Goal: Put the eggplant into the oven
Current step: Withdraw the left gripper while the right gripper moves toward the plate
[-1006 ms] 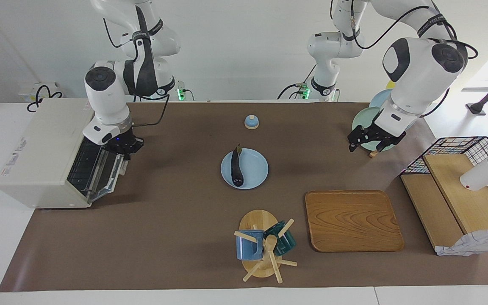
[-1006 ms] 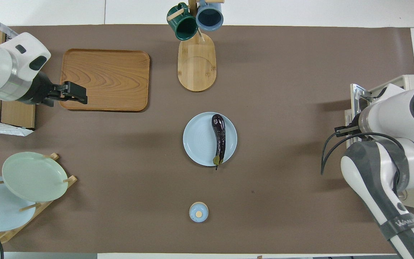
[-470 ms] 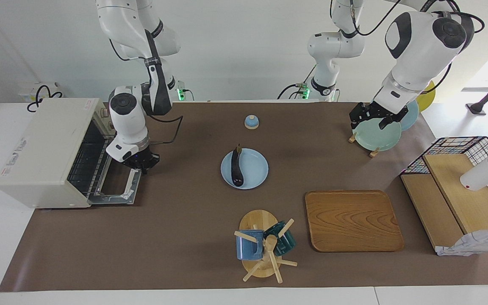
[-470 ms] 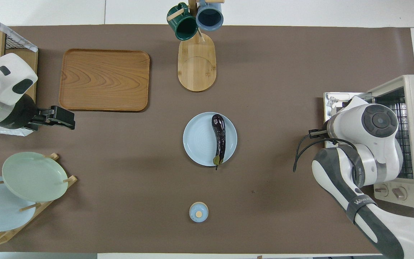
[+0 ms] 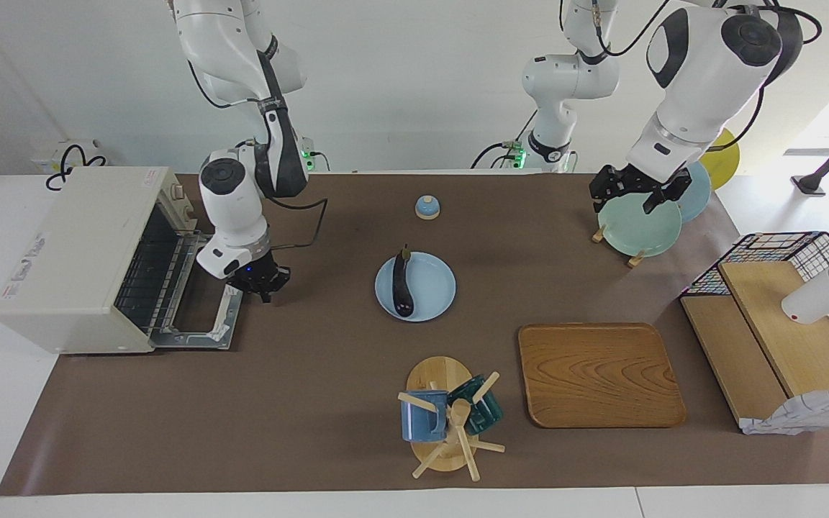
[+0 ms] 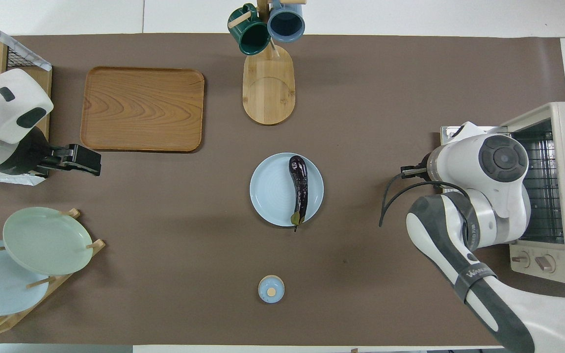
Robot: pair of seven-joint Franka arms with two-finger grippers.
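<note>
You see one eggplant lying on one light blue plate in the middle of the table. Its long axis runs along the line from the robots to the edge away from them. The stem tip points toward the robots and hangs a little over the plate's rim; the thick rounded end points away from them. The body bends slightly, and it lies on the half of the plate that is toward the right arm's end of the table.

There is one oven at the right arm's end of the table. Its door is dropped fully open and lies flat, and you can see the wire rack inside.

The right gripper hangs over the brown mat just beside the open door, on the side toward the plate. It holds nothing, and you cannot tell whether its fingers are parted or together. The left gripper is high over the mat between the wooden tray and the plate rack at the left arm's end; its fingers stand spread apart and nothing is between them.

Counting the rest: one small blue bell nearer to the robots than the plate, one wooden tray, one mug tree with two mugs, one blue and one dark green.
</note>
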